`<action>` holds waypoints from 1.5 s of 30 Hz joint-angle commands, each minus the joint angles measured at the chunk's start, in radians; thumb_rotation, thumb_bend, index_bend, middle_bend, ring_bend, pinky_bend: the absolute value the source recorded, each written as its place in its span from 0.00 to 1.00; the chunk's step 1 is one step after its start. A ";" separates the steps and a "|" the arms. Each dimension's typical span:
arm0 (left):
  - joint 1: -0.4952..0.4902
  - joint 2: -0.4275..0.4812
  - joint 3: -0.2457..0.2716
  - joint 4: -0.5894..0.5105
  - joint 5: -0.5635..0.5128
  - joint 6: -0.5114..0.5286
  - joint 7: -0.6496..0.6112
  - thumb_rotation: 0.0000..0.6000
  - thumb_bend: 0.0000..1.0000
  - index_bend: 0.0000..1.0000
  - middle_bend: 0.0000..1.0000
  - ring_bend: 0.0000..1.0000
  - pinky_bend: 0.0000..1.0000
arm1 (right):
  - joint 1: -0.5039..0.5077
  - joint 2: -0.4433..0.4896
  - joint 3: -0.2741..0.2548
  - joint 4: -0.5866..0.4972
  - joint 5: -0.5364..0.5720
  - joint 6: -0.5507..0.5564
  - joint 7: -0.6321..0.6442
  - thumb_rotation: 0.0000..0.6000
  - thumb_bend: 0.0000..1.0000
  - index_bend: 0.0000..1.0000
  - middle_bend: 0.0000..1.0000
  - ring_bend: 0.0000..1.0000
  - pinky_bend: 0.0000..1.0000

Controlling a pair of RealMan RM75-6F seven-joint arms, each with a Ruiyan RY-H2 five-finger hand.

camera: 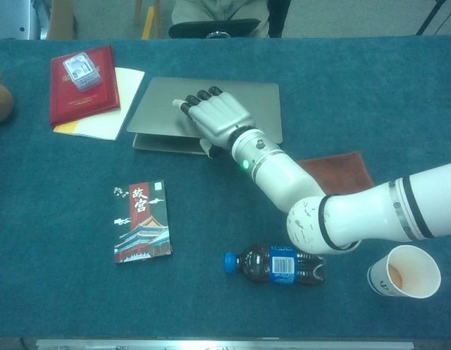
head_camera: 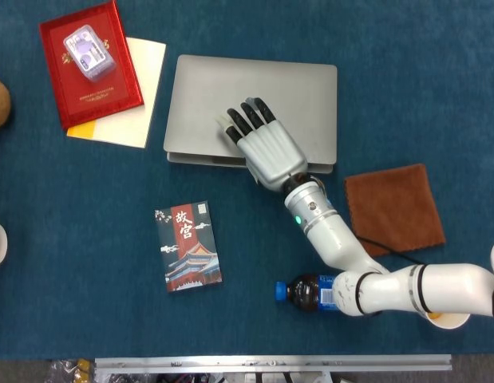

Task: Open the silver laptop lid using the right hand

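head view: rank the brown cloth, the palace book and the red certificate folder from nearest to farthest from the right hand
From the right hand:
1. Brown cloth, to its right, toward the near edge.
2. Palace book, left of it and nearer the edge; close to the cloth's distance.
3. Red certificate folder, far left corner.

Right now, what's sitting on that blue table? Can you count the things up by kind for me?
Laptop: 1, lid lifted slightly by the right hand
Books and booklets: 3 (red book, yellow booklet, picture book)
Small plastic box: 1
Brown cloth: 1
Bottle: 1
Paper cup: 1
Brown round object at the left edge: 1
White object at the left edge: 1
Total: 10
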 commanded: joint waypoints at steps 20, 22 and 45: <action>-0.157 -0.097 0.060 0.091 0.118 -0.157 -0.063 0.99 0.41 0.16 0.11 0.03 0.07 | 0.023 0.043 0.027 -0.043 0.025 0.035 -0.047 1.00 0.48 0.00 0.09 0.00 0.00; -0.167 -0.104 0.061 0.092 0.122 -0.165 -0.063 0.99 0.41 0.15 0.11 0.03 0.07 | 0.027 0.043 0.028 -0.042 0.025 0.035 -0.050 1.00 0.48 0.00 0.09 0.00 0.00; -0.329 -0.211 0.045 0.079 0.127 -0.300 0.014 0.99 0.41 0.05 0.06 0.03 0.07 | 0.064 0.060 0.042 -0.055 0.037 0.067 -0.092 1.00 0.48 0.00 0.09 0.00 0.00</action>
